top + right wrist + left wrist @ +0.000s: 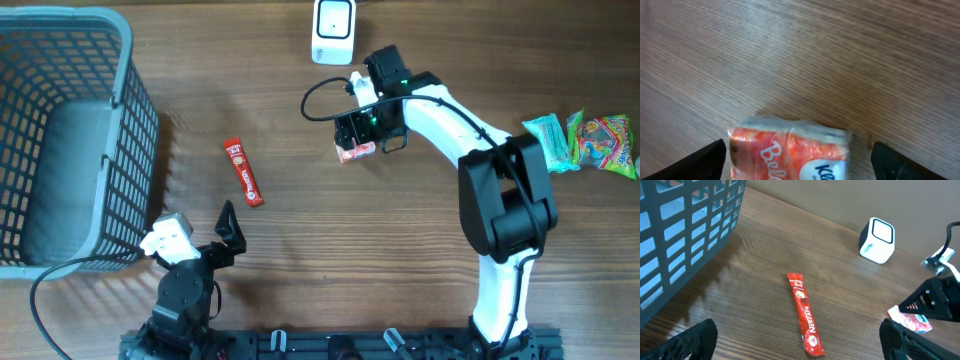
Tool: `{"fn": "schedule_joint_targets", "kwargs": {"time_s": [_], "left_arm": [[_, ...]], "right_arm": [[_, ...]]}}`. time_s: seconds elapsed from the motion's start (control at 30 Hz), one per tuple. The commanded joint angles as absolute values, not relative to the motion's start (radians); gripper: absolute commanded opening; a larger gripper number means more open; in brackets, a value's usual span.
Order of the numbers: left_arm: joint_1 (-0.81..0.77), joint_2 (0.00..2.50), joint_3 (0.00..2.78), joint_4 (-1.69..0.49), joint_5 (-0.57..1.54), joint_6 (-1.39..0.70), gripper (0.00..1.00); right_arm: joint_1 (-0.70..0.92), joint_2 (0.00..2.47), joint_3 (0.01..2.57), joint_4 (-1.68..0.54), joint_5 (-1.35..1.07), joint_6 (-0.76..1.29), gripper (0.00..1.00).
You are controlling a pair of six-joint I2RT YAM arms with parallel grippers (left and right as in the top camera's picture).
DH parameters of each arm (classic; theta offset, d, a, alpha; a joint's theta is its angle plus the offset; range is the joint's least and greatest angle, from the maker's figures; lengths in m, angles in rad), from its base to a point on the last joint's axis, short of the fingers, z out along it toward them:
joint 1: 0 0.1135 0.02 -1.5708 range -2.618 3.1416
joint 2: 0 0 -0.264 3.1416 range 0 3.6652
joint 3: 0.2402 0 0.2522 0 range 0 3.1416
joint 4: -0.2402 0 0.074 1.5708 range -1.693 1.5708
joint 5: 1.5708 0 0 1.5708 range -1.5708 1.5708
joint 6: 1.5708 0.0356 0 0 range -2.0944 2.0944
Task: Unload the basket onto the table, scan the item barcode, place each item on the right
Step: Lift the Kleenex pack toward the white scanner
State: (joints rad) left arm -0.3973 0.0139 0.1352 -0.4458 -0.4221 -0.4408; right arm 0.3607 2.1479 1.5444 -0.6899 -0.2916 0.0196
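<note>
A small red-and-white tissue pack (355, 152) lies on the wooden table below the white barcode scanner (333, 30). My right gripper (366, 138) hangs right over the pack. In the right wrist view the pack (790, 150) sits between the two black fingertips, and the right gripper (797, 155) is open, with a gap at the right fingertip. A red Nescafe stick (243, 172) lies further left. My left gripper (797, 337) is open near the front edge with the stick (804, 312) just ahead of it. From there the scanner (877, 240) shows at the far right.
A grey plastic basket (60, 140) fills the left side, its wall (685, 230) close to the left arm. A teal packet (548, 135) and a colourful candy bag (602, 142) lie at the right edge. A black cable (318, 100) loops beside the right wrist.
</note>
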Motion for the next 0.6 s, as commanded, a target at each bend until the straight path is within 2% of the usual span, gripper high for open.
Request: {"fn": "schedule_joint_targets", "kwargs": {"time_s": [0.0,0.13,0.3,0.47,0.5,0.53,0.57], "left_arm": [[-0.401,0.006,0.129,-0.443,-0.428,-0.453,1.0],[-0.401,0.006,0.129,-0.443,-0.428,-0.453,1.0],[-0.401,0.006,0.129,-0.442,-0.428,-0.453,1.0],[-0.401,0.006,0.129,-0.443,-0.428,-0.453,1.0],[-0.401,0.006,0.129,-0.443,-0.428,-0.453,1.0],[-0.401,0.006,0.129,-0.443,-0.428,-0.453,1.0],[-0.401,0.006,0.129,-0.443,-0.428,-0.454,1.0]], "right_arm": [[0.356,2.157,1.543,-0.689,-0.336,-0.006,0.88],[0.318,2.157,1.543,-0.697,-0.429,-0.008,0.73],[0.244,2.169,1.542,-0.716,-0.515,-0.001,0.72],[0.266,2.268,1.542,-0.701,-0.586,-0.001,0.7],[0.273,2.288,1.542,-0.714,-0.586,-0.004,0.64],[0.278,2.303,1.542,-0.728,-0.585,-0.024,0.49],[0.278,2.315,1.542,-0.74,-0.571,-0.031,0.4]]}}
